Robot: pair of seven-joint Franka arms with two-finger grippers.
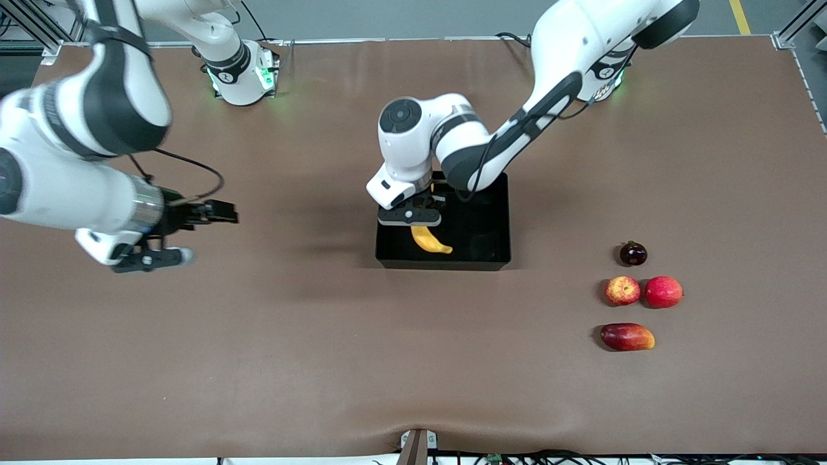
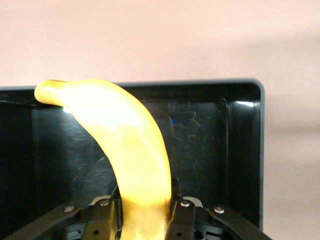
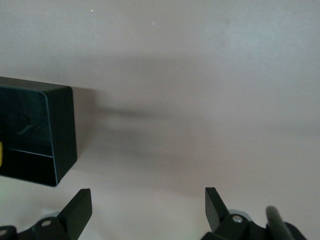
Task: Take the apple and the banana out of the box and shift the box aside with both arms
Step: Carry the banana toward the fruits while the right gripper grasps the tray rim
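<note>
the left gripper (image 1: 411, 216) is over the black box (image 1: 494, 248) and hides the upper end of the banana (image 1: 429, 239) in the front view, so only the lower part of the fruit shows there, curving toward the front camera and toward the left arm's end of the table. in the left wrist view the two fingers (image 2: 186, 216) are clamped on the banana (image 2: 132, 150) near one end, and the fruit's long axis runs away from the gripper, arching to a tip that reaches the box's wall (image 2: 210, 85); whether that tip touches the wall or the floor of the box cannot be told. part of the box is covered by the left arm in the front view. the right gripper (image 1: 169, 236) is in motion above the bare table toward the right arm's end, its fingers (image 3: 80, 212) standing wide apart around nothing, with a corner of the box (image 3: 60, 135) showing in the right wrist view. the apple (image 1: 622, 290) lies on the table toward the left arm's end, touching a plain red fruit (image 1: 663, 292); a dark round fruit (image 1: 633, 254) sits farther from the front camera than these, and a mango (image 1: 627, 337) nearer
</note>
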